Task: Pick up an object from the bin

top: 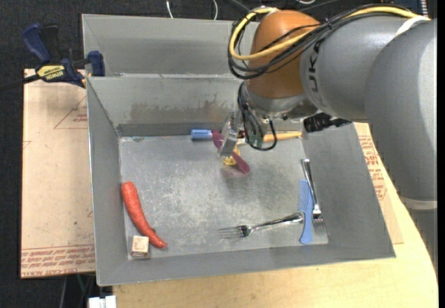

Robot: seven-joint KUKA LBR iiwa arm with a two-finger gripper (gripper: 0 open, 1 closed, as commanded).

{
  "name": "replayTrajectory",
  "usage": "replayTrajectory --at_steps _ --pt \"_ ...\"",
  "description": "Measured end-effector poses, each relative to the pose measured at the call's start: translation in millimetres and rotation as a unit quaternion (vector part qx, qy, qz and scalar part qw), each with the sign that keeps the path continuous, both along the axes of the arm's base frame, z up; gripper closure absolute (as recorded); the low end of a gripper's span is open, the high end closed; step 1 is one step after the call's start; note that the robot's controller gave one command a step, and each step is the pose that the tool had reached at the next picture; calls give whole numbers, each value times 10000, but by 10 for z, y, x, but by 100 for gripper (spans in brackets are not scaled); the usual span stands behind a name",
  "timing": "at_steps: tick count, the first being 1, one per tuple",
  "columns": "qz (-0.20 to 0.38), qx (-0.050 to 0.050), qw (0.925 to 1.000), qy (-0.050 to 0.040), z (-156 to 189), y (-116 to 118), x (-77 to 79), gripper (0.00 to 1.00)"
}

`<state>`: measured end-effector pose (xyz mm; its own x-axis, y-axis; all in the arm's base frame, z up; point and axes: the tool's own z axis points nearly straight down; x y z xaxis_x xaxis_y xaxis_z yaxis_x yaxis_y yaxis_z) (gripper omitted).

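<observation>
A small magenta-and-yellow toy [240,165] lies on the floor of the grey bin [181,188], mid-width, towards the back wall.

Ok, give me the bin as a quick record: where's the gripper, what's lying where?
gripper: low over back middle of the bin
nearest thing: magenta piece, just beside the gripper; hold unclear
back, to its left: small blue block
front left: orange-red chilli, wooden cube at its tip
front right: fork, blue-handled utensil
</observation>
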<state>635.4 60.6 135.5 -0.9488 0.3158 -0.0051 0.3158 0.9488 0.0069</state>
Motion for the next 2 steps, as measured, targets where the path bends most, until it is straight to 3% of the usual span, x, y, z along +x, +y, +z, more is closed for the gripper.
replayTrajectory --at_steps 2 --pt "4 3 10000 10 363 -2 -7 100"
